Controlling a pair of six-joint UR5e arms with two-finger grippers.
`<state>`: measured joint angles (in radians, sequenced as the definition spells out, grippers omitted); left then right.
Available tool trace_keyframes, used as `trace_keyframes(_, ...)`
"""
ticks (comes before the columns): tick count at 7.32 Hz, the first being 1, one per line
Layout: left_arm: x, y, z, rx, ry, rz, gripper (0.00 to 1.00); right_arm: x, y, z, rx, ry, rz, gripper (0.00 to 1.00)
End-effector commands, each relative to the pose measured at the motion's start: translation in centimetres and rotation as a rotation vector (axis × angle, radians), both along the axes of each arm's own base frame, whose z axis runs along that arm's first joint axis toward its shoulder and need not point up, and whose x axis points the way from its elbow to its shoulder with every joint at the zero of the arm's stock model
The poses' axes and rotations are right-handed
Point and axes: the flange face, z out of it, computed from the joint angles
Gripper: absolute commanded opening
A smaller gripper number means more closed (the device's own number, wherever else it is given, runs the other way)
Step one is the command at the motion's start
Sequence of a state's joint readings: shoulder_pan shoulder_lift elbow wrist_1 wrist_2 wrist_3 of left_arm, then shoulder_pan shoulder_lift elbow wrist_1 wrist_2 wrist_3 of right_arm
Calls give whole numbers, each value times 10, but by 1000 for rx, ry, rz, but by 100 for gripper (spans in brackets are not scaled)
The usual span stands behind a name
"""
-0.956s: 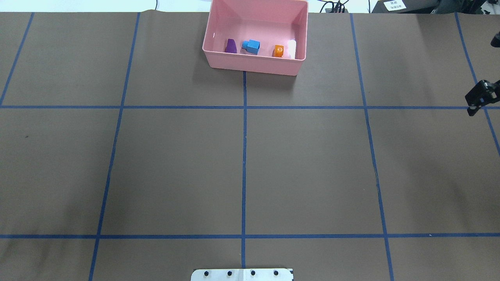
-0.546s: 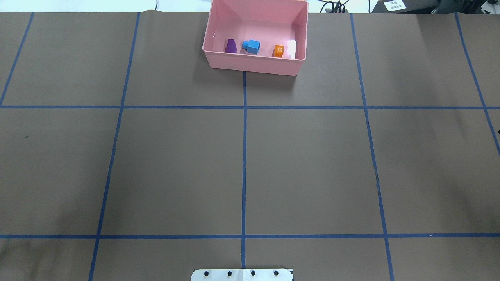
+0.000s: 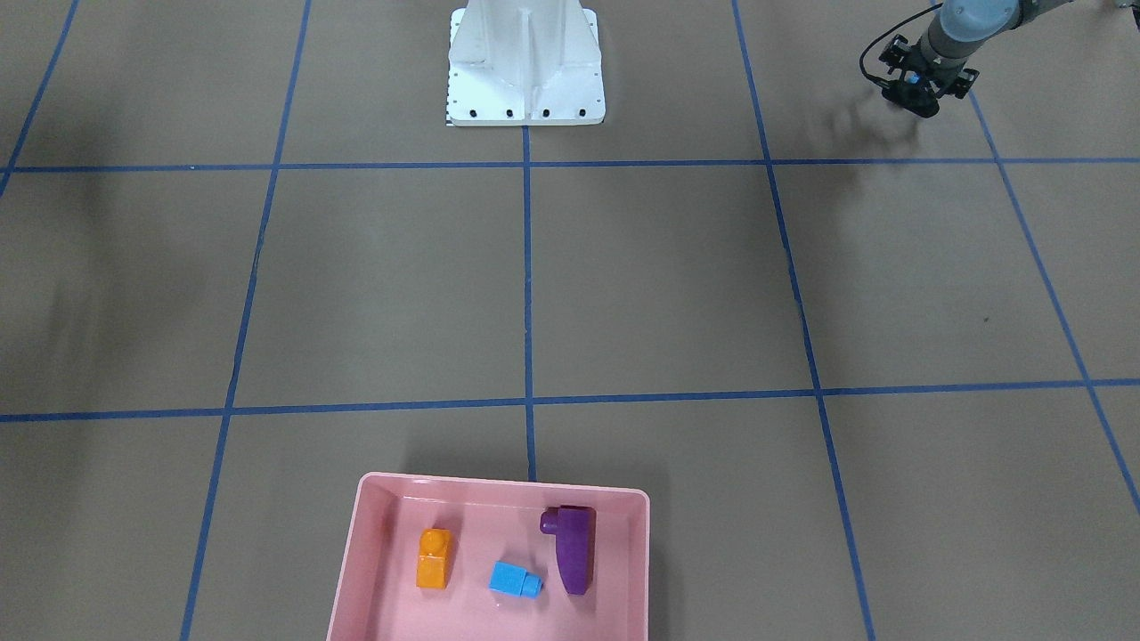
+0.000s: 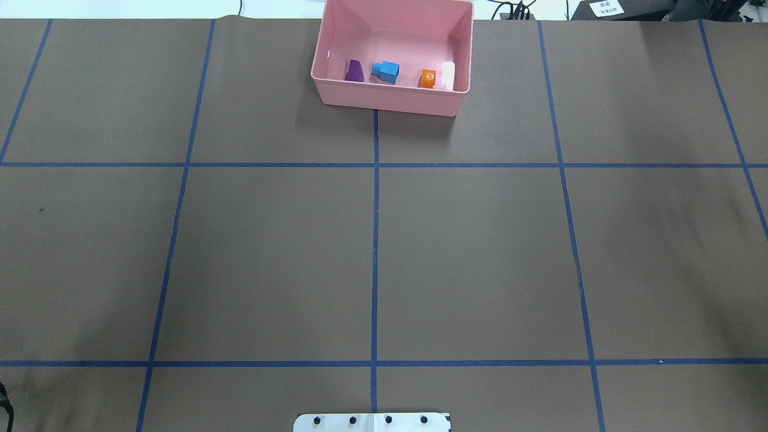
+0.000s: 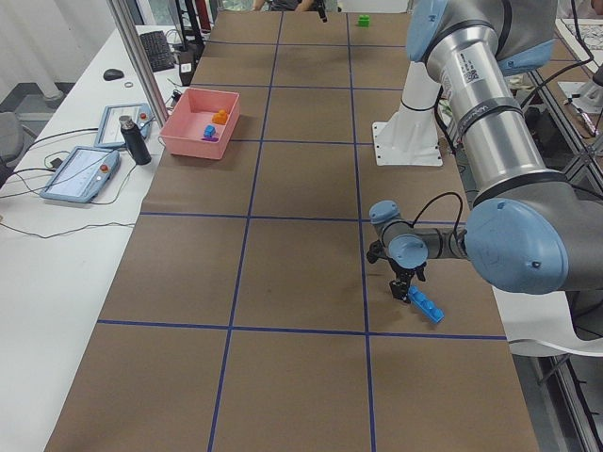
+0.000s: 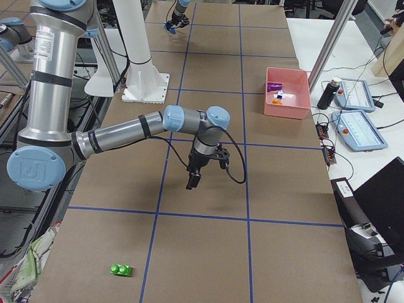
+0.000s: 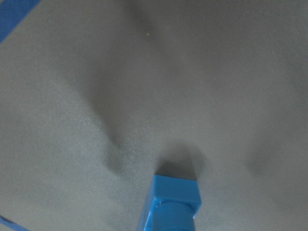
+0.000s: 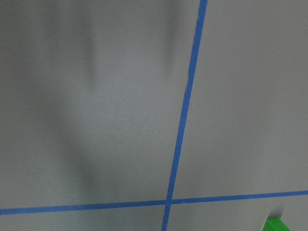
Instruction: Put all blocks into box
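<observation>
The pink box [image 4: 390, 101] stands at the table's far edge, and shows in the front view [image 3: 499, 486] too. In it lie the purple sloped block [image 4: 354, 71], the small light blue block [image 4: 387, 71] and the orange block [image 4: 428, 78]. My left gripper [image 5: 407, 292] is low over the table at the robot's far left, open beside one end of the long light blue block [image 5: 427, 307], which fills the bottom of the left wrist view [image 7: 172, 207]. The green block [image 6: 120, 270] lies at the table's right end. My right gripper [image 6: 191, 184] hangs apart from it; it is open.
The white robot base [image 3: 525, 71] stands at the near middle edge. Blue tape lines [image 4: 375, 240] mark a grid on the brown table cover. Tablets and a dark bottle [image 5: 135, 141] sit on the side bench beyond the box.
My right gripper, at the overhead view's right edge one second ago, has left that view. A dark sliver of my left arm has appeared at its bottom left edge.
</observation>
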<state>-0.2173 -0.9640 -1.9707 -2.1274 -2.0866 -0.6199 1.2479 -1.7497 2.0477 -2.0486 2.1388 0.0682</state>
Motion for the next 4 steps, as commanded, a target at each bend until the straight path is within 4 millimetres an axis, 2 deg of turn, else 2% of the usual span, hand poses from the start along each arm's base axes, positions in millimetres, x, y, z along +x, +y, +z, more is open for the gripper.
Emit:
trace_keyframes(1, 0, 1, -1, -10, 10, -25, 77, 13, 5, 3, 19, -18, -25, 100)
trace_keyframes(2, 1, 2, -1, -9, 9, -22, 65, 16, 4, 3, 21, -19, -17, 100)
trace_keyframes(4, 1, 2, 0, -13, 5, -25, 56, 18, 3, 0, 25, -26, -10, 100)
